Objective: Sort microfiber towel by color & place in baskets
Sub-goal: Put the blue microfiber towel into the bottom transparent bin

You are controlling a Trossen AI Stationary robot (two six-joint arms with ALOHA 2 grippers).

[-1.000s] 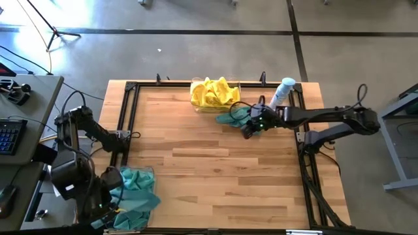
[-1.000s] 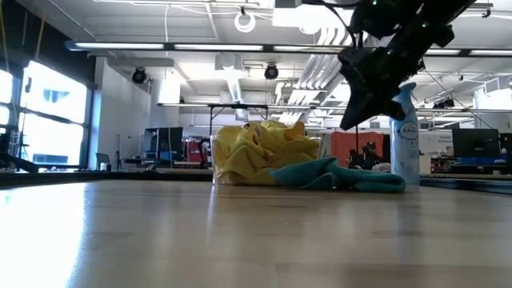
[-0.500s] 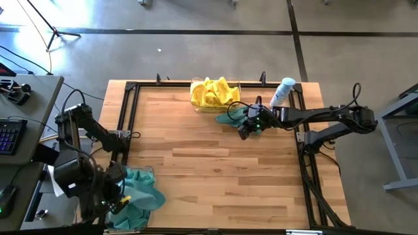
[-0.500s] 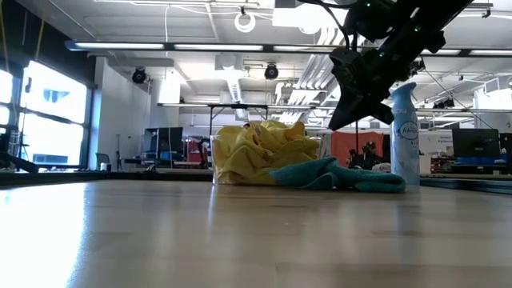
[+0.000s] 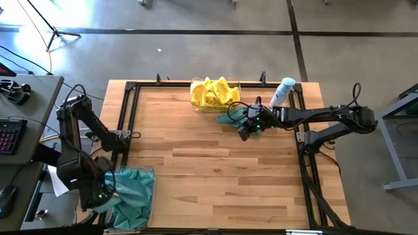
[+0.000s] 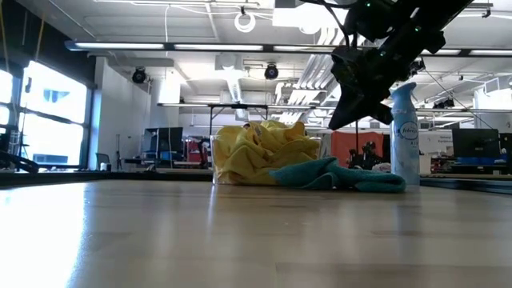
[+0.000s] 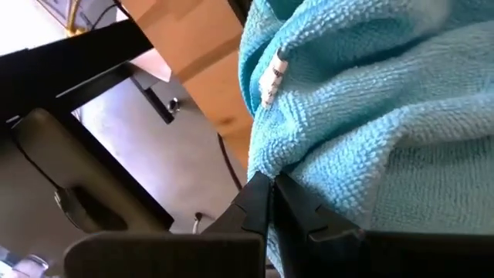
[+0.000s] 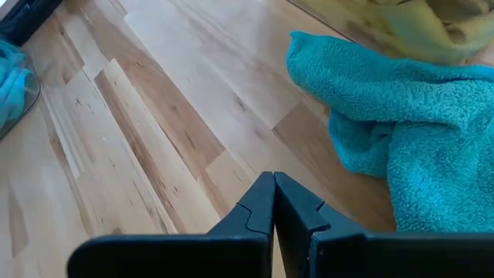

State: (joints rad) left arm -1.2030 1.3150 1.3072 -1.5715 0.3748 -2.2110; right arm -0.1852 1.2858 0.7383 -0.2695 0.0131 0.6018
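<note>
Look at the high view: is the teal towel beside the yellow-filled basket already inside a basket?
No, the teal towel lies on the wooden table beside that basket.

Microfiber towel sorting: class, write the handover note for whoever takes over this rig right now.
Left gripper: shut, holding a teal towel over the near-left basket.
Right gripper: shut, empty, above the loose teal towel.
Done: yellow towels fill the far basket.
Left: that teal towel lies on the table beside the yellow basket; move it to the teal basket.
</note>
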